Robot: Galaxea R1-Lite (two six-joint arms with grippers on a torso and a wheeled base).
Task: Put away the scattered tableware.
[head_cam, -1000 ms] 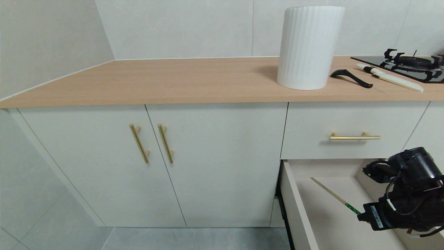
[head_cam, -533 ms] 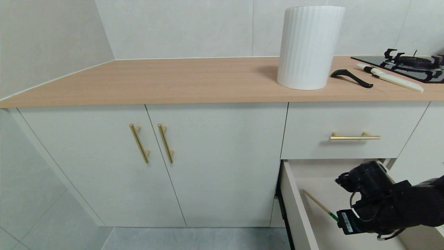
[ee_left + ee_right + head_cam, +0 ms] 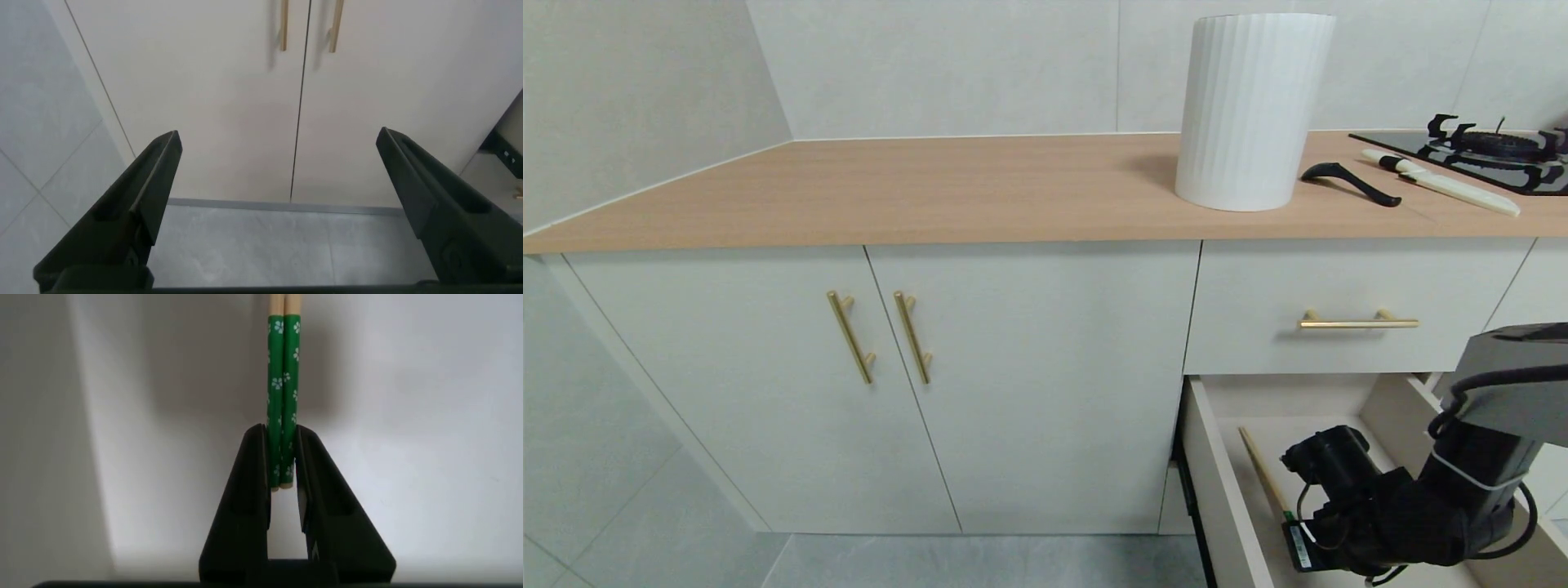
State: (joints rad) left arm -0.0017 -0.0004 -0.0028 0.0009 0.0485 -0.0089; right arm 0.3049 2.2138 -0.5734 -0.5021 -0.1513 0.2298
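While the left gripper (image 3: 278,140) hangs in front of the closed cabinet doors (image 3: 245,98) with its jaws wide apart, the right gripper (image 3: 283,449) sits low inside the open drawer (image 3: 1217,490), its jaws clamped on the chopsticks (image 3: 283,359). The pair lies side by side, gripped at the green flower-patterned end. Its long axis runs close along the drawer's left wall, and the bare wooden tips point toward the back of the drawer. Up on the wooden counter (image 3: 931,188) stand a white ribbed container (image 3: 1245,110), a black-handled tool (image 3: 1347,181) and a pale knife (image 3: 1445,184).
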